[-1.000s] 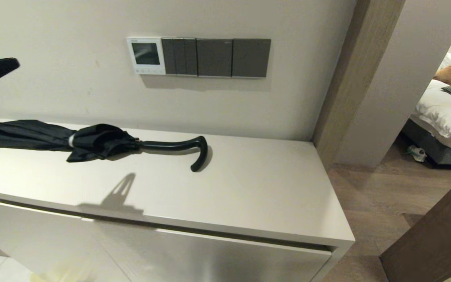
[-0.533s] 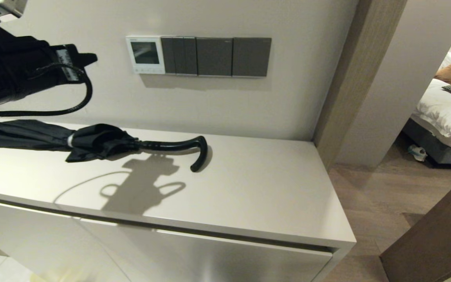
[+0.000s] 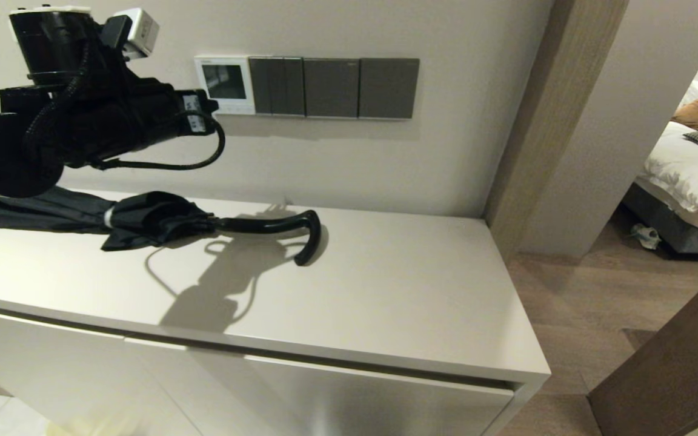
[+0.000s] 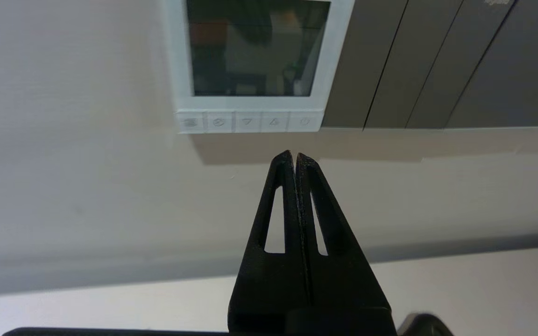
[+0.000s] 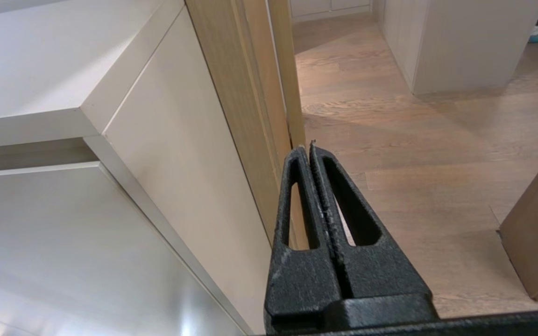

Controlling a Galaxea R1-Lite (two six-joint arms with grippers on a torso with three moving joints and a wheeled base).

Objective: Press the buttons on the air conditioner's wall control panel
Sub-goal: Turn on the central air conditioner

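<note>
The air conditioner's wall control panel (image 3: 225,83) is a small white thermostat on the wall, left of the dark grey switch plates; its screen looks dark. In the left wrist view the panel (image 4: 250,65) fills the upper part, with its row of pale buttons (image 4: 248,122) along the bottom strip. My left gripper (image 4: 294,155) is shut and empty, its tip just below the buttons and a short way off the wall. In the head view the left gripper (image 3: 211,108) reaches the panel's lower left corner. My right gripper (image 5: 307,147) is shut and empty, low beside the cabinet.
Three dark grey switch plates (image 3: 332,88) sit right of the panel. A folded black umbrella (image 3: 143,221) with a curved handle lies on the white cabinet top (image 3: 385,290) below the left arm. A wooden door frame (image 3: 525,139) stands to the right.
My left arm has swung in from the far left and come down toward the wall; its tip now sits at the thermostat's lower left corner. The umbrella has not moved.
</note>
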